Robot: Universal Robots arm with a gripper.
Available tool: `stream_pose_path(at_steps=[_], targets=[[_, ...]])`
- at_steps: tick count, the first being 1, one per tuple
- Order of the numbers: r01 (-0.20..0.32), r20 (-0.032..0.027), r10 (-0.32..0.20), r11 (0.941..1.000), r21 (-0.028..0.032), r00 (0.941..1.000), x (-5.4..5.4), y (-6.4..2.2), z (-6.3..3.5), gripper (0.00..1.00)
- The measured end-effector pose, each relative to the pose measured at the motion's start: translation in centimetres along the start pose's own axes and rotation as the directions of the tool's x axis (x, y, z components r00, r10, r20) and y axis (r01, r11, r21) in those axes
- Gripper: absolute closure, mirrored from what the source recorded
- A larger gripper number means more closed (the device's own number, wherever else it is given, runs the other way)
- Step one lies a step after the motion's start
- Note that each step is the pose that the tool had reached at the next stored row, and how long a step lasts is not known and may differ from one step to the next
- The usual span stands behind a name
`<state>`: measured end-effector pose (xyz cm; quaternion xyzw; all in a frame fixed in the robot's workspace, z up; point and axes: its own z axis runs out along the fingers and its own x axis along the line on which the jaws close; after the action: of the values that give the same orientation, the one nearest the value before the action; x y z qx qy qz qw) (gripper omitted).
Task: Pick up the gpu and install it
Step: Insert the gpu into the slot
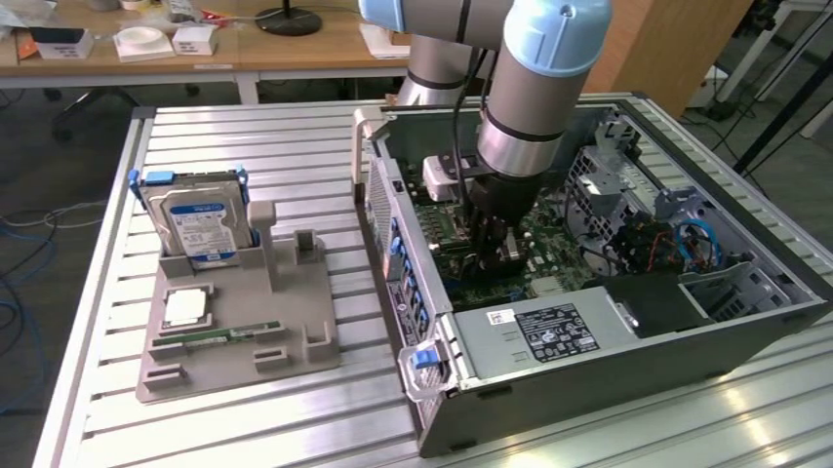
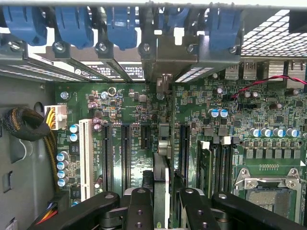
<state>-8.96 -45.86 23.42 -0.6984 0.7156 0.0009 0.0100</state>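
My gripper (image 1: 500, 252) reaches down into the open computer case (image 1: 430, 292) over the green motherboard (image 2: 129, 115). It is shut on the gpu (image 2: 161, 187), which the wrist view shows edge-on as a thin dark card between the two black fingers (image 2: 139, 206). The card stands upright and runs along the black expansion slots (image 2: 125, 153) toward the rear slot openings of the case. Its silver bracket end (image 2: 163, 129) points at those openings under the blue latches (image 2: 122, 28). Whether the card's lower edge sits in a slot I cannot tell.
A grey holder (image 1: 241, 331) on the slatted table in the exterior view's left carries a silver hard drive (image 1: 195, 222), a slim green memory stick (image 1: 215, 336) and a white chip (image 1: 186, 307). Inside the case are the power supply (image 1: 547, 331), a CPU socket (image 2: 266, 187) and cable bundles (image 2: 24, 124).
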Motion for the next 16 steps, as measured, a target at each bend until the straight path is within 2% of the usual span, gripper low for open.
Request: stream_pose_path(at_steps=[5, 6, 7, 8, 9, 10, 11, 12, 13, 16], targets=[[0.0, 0.0001, 0.0, 1.0, 0.0, 1.0, 0.0, 0.0, 0.0, 0.74], [0.0, 0.0031, 0.0, 1.0, 0.0011, 1.0, -0.03, 0.0, 0.11, 0.73], [0.0, 0.0024, 0.0, 1.0, 0.0003, 1.0, -0.03, 0.01, 0.1, 0.67], [0.0, 0.0013, 0.0, 1.0, 0.0003, 1.0, -0.02, 0.01, 0.05, 0.67], [0.0, 0.0003, 0.0, 1.0, 0.0001, 1.0, 0.0, 0.02, 0.01, 0.62], [0.0, 0.0002, 0.0, 1.0, 0.0, 1.0, 0.0, 0.01, 0.01, 0.62], [0.0, 0.0001, 0.0, 1.0, 0.0001, 1.0, 0.0, 0.0, 0.01, 0.55], [0.0, 0.0002, 0.0, 1.0, 0.0001, 1.0, 0.0, 0.0, 0.01, 0.55], [0.0, 0.0, 0.0, 1.0, 0.0, 1.0, 0.0, 0.0, 0.0, 0.49], [0.0, -0.0001, 0.0, 1.0, 0.0, 1.0, -0.02, 0.0, -0.01, 0.49]])
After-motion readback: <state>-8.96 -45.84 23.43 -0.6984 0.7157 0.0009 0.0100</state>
